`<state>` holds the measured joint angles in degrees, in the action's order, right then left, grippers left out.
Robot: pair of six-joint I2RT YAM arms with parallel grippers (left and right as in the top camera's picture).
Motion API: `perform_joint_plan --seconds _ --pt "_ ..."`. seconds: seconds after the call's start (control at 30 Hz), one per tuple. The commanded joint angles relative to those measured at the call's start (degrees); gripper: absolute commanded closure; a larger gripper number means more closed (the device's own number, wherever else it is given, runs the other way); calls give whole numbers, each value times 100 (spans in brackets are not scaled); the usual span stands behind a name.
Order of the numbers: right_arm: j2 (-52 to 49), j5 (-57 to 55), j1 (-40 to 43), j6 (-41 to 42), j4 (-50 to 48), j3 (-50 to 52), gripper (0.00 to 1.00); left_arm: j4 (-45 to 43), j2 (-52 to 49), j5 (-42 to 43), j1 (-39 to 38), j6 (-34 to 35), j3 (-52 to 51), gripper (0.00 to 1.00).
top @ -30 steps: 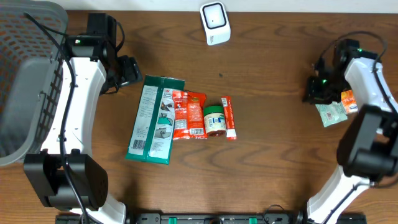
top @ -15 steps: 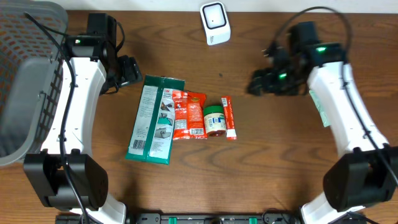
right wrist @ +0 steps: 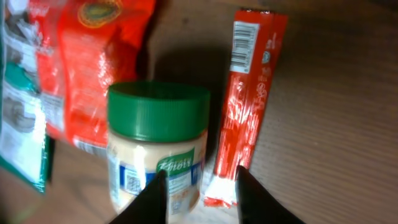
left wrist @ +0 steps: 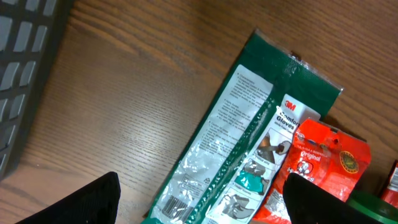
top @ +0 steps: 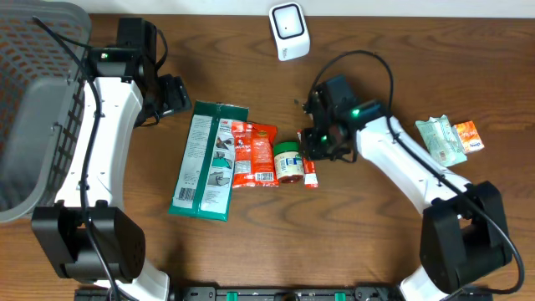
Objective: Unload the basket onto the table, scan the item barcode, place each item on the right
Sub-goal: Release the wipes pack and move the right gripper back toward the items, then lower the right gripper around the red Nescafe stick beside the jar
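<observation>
Four items lie in a row at mid-table: a green glove packet (top: 209, 159), a red pouch (top: 253, 153), a green-lidded jar (top: 288, 160) and a thin red stick packet (top: 308, 159). The white scanner (top: 289, 31) stands at the back. My right gripper (top: 316, 144) hovers low over the jar (right wrist: 158, 146) and stick packet (right wrist: 245, 93). Its jaws are a narrow gap apart over the stick's near end and hold nothing (right wrist: 202, 198). My left gripper (top: 171, 94) hangs wide open above the glove packet (left wrist: 249, 137), holding nothing (left wrist: 205, 205).
A grey mesh basket (top: 33, 100) fills the left edge beside the left arm. A pale green packet (top: 441, 140) and a small orange packet (top: 468, 134) lie at the far right. The red pouch (left wrist: 323, 165) overlaps the glove packet's right side.
My right arm swung from the far right, where the two packets now lie bare, to the centre over the jar and stick. The left arm has not moved.
</observation>
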<state>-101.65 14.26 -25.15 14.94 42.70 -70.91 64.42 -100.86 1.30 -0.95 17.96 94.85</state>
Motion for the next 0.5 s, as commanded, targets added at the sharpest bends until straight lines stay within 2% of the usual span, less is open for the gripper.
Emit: perform_joint_plan --seconds 0.0,0.13,0.3,0.4,0.47 --pt "-37 -332 -26 140 -297 273 75 24 57 -50 2 -57 63 16" --pt "-37 -656 -24 391 -697 632 69 24 57 -50 2 -57 63 16" --pt "-37 -673 -26 588 -1327 1023 68 24 57 -50 2 -55 63 16" --pt "-39 -673 -42 651 -1711 1255 62 24 57 -50 2 -55 63 16" --pt "-39 -675 -42 686 -1882 1364 62 24 57 -50 2 -55 63 16"
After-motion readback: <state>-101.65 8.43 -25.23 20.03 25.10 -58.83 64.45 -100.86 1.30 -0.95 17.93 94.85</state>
